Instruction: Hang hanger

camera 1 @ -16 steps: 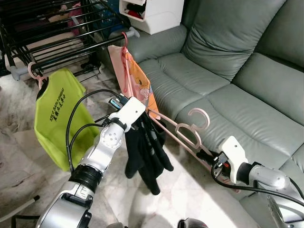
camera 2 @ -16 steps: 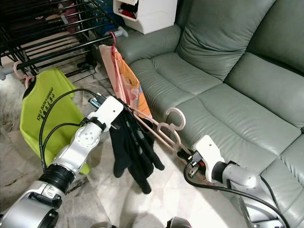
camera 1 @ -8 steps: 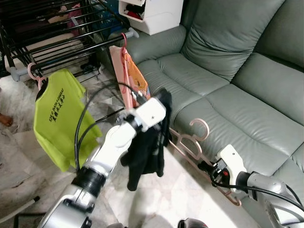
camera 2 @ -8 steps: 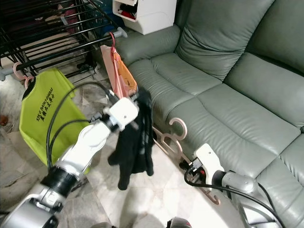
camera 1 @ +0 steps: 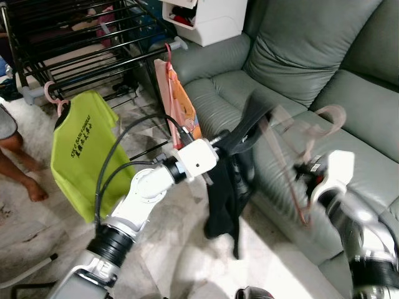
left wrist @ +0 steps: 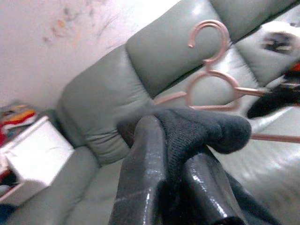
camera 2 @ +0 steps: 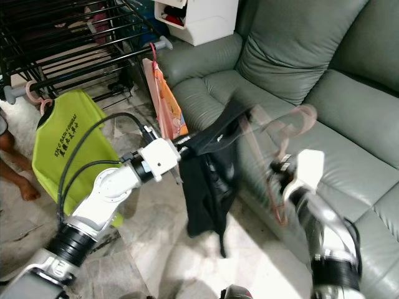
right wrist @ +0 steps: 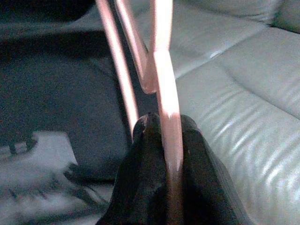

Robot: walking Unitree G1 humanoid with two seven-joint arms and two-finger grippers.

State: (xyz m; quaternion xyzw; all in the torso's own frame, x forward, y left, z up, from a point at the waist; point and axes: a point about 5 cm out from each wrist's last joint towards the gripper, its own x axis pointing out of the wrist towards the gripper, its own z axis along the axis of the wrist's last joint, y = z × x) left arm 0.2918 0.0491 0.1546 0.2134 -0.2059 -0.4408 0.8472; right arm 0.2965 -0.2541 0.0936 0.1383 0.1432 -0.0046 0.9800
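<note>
- Pink plastic is what my right hand (right wrist: pixel 161 140) pinches: the fingers are pressed together on a thin bar of the hanger (camera 1: pixel 293 162).
- My right hand holds the hanger up in the air over the green sofa (camera 1: pixel 293 56), and the pictures are blurry there.
- The hanger's hook (left wrist: pixel 208 35) is up at the top, above my right hand.
- My left hand (left wrist: pixel 173 154) is pinching the black cloth (camera 1: pixel 227 193), and the fingers are squeezed on a thick fold of it.
- That cloth runs up onto the hanger and then hangs down toward the floor between my two arms.
- The hanger's long bar slopes steeply down from the cloth past my right hand.
- The drying rack (camera 1: pixel 75 37) is far off on my left, at the back.
- A green shirt (camera 1: pixel 84 156) and an orange cloth (camera 1: pixel 181 109) already hang from its rail on pink hangers.
- I think the hook has to go left and away from me to reach that rail.
- My left hand is the nearer one to the rack, but my right hand is the one holding the hanger.
- A person's bare leg (camera 1: pixel 15 165) is by the rack, so I should swing with care.
</note>
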